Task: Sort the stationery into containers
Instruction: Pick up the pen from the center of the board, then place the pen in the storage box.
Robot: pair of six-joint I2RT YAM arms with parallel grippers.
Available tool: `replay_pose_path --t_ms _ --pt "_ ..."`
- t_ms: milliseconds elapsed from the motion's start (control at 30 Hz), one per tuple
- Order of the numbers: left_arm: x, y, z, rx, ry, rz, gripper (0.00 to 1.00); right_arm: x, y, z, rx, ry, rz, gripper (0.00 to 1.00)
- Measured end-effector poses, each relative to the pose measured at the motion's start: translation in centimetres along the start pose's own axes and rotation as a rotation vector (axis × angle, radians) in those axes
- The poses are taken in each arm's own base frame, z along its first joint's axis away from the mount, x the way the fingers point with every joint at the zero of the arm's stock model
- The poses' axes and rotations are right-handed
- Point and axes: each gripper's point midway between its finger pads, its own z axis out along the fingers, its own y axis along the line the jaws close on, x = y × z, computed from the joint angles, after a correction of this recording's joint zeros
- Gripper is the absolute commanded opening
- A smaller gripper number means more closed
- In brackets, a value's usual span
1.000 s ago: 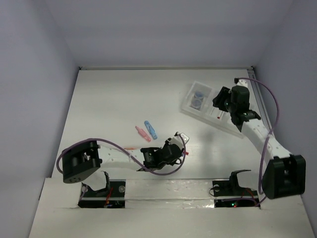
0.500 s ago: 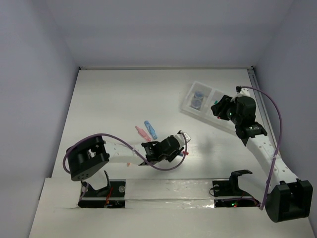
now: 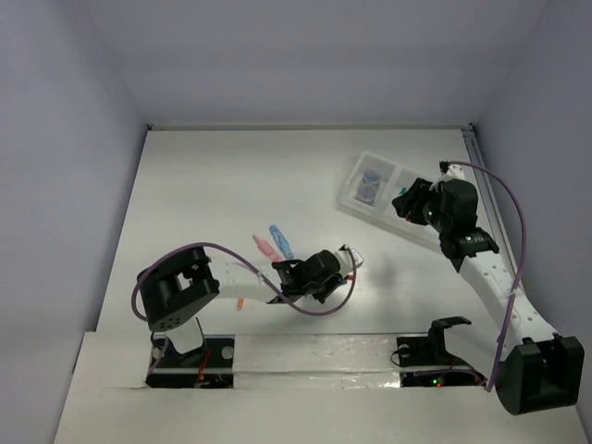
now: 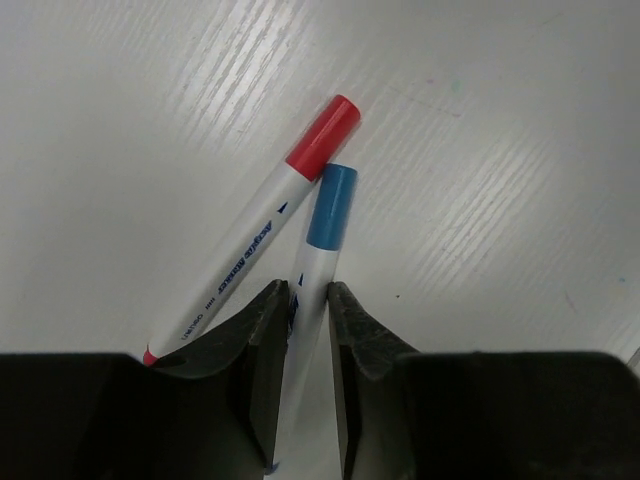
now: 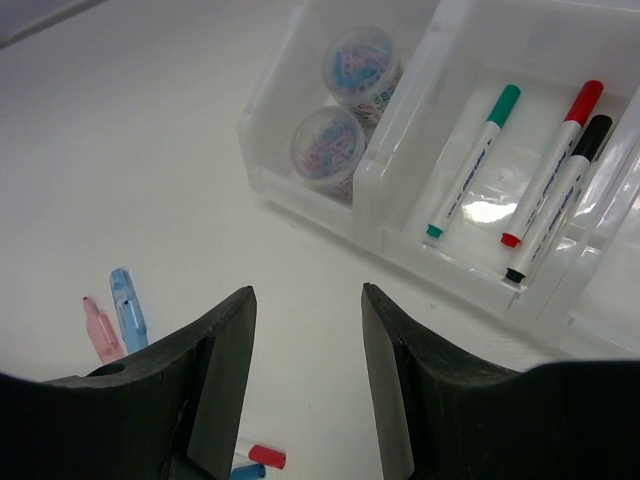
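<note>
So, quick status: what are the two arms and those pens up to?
Left gripper shut on blue-capped pen. Red-capped pen lies against it, could drag along. Right gripper open, empty, near tray.

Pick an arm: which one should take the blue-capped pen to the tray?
Left arm. Its jaws clamp the blue-capped pen, which lies beside the red-capped pen. The right arm has its jaws open near the tray, well away from both.

table [image 3: 203, 185]: white, faintly grained | walls [image 3: 55, 139]: pale lavender, enclosing three sides
</note>
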Motion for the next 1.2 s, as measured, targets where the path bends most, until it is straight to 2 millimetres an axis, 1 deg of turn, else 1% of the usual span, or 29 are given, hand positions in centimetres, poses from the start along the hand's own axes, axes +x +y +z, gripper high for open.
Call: replay_pose_path --t_ms 33,67,133,167,333,433,500,567,600,733,800,867,933,1000,1100,1200 --pt "0.0 -0.2 0.0 0.009 0.000 -0.003 0.15 0.0 0.0 0.0 -0.001 0.000 0.000 0.52" --pt "0.0 -0.4 0.0 0.017 -0.001 -0.008 0.10 0.0 0.0 0.0 -0.001 0.000 0.000 0.52" --pt "-0.1 -0.6 0.1 0.030 -0.004 -0.018 0.05 0.0 0.1 0.0 -0.003 0.002 0.000 0.52" --pt "-0.2 -0.7 0.1 0.033 -0.007 -0.020 0.00 0.0 0.1 0.0 -0.004 0.002 0.000 0.52" --pt "-0.2 -1.5 0.1 0.048 -0.011 -0.030 0.00 -0.1 0.3 -0.3 -0.011 -0.004 -0.001 0.53" --pt "-0.2 -2.5 -0.1 0.071 -0.011 -0.036 0.00 -0.4 0.5 -0.7 -0.019 -0.015 -0.002 0.55" --pt "-0.3 -3.0 -0.6 0.088 -0.013 -0.047 0.00 -0.6 0.7 -1.1 -0.026 -0.022 -0.004 0.57" --pt "-1.3 -3.3 -1.6 0.103 -0.046 -0.063 0.00 -0.9 1.0 -1.7 -0.034 -0.030 -0.003 0.59" --pt "-2.1 -3.5 -2.1 0.112 -0.070 -0.072 0.00 -1.1 1.2 -2.0 -0.039 -0.036 -0.003 0.59" --pt "-6.4 -3.7 -4.5 0.143 -0.206 -0.121 0.00 -3.0 2.8 -3.9 -0.084 -0.093 -0.006 0.60" --pt "-8.5 -3.2 -4.8 0.141 -0.252 -0.149 0.00 -4.1 3.7 -5.1 -0.113 -0.130 -0.007 0.60" --pt "-10.7 -2.2 -4.5 0.130 -0.289 -0.180 0.00 -5.4 4.7 -6.9 -0.147 -0.180 -0.010 0.60" --pt "-13.3 -1.2 -3.7 0.116 -0.325 -0.210 0.00 -6.6 5.7 -8.7 -0.177 -0.231 -0.015 0.60" --pt "-16.1 -0.1 -2.5 0.104 -0.354 -0.232 0.00 -7.9 6.7 -10.5 -0.205 -0.284 -0.022 0.61" --pt "-20.1 1.1 0.4 0.101 -0.389 -0.252 0.00 -9.2 8.0 -13.2 -0.251 -0.349 -0.026 0.61" --pt "-23.2 2.0 3.5 0.105 -0.394 -0.267 0.00 -9.8 8.9 -15.3 -0.294 -0.391 -0.031 0.61"
